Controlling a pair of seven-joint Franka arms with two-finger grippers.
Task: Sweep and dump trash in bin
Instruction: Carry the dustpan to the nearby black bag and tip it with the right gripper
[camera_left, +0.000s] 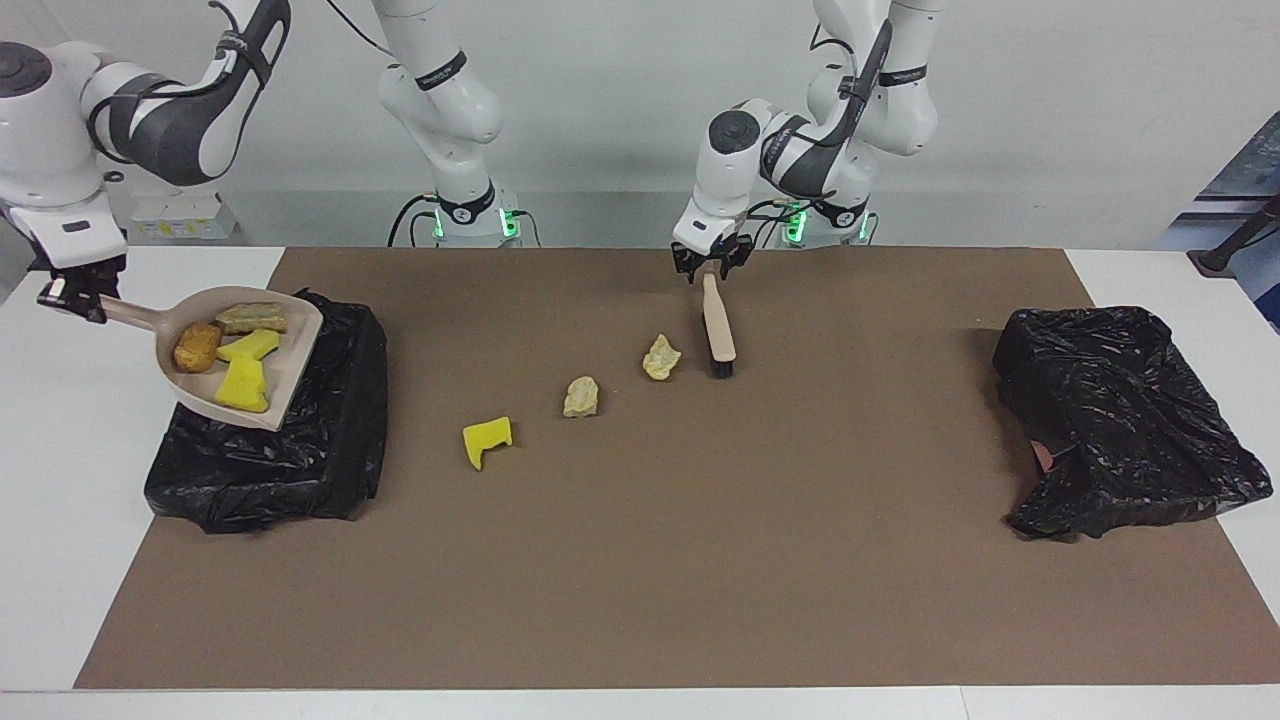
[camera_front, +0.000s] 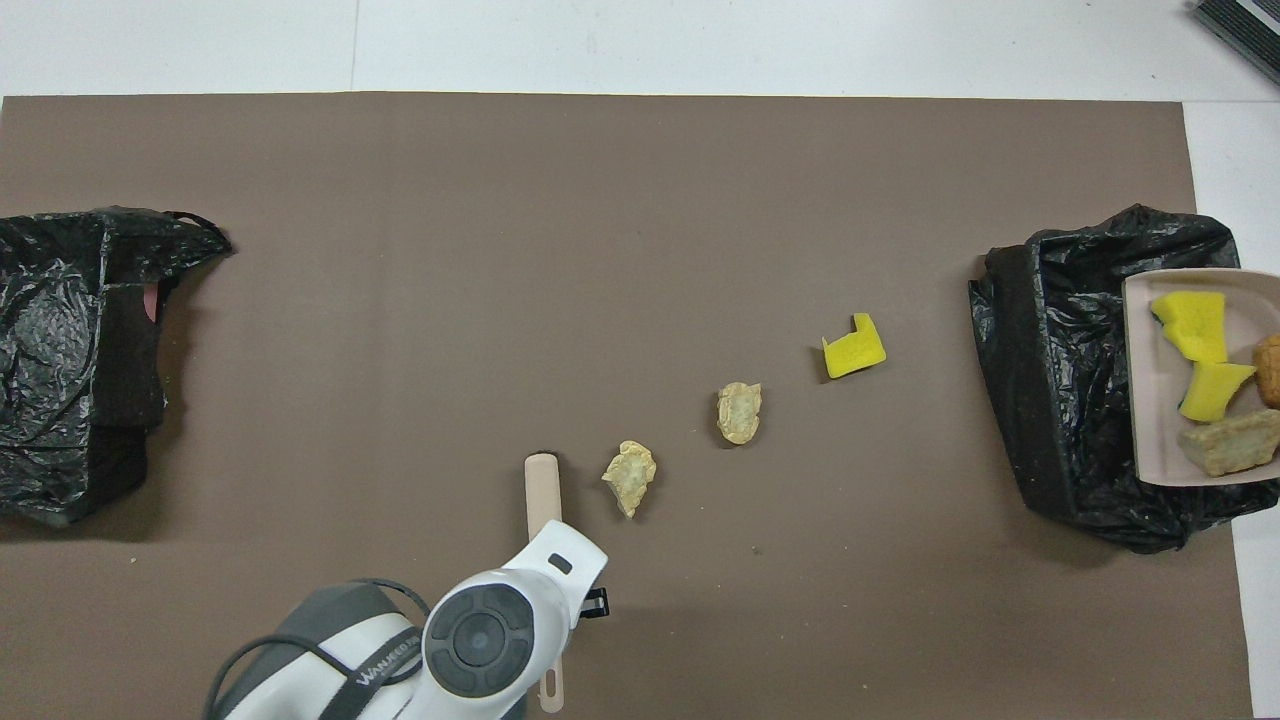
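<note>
My right gripper (camera_left: 75, 297) is shut on the handle of the beige dustpan (camera_left: 292, 345), held level in the air above the black-bagged bin (camera_left: 280, 450) at the right arm's end of the table. In the pan lie an orange-brown lump (camera_left: 197, 347), a beige lump (camera_left: 252, 318) and two yellow sponge chunks (camera_left: 243, 385). Loose trash on the mat: a yellow sponge chunk (camera_left: 487, 440) and two beige lumps (camera_left: 581, 397) (camera_left: 661, 357). The brush (camera_left: 718, 325) lies beside the lump nearer the robots, bristles down. My left gripper (camera_left: 710, 268) stands open over its handle end.
A second black bag (camera_left: 1120, 420) sits at the left arm's end of the table. The brown mat (camera_left: 700, 560) covers most of the white tabletop. In the overhead view the left arm's wrist (camera_front: 500, 630) hides the middle of the brush's handle.
</note>
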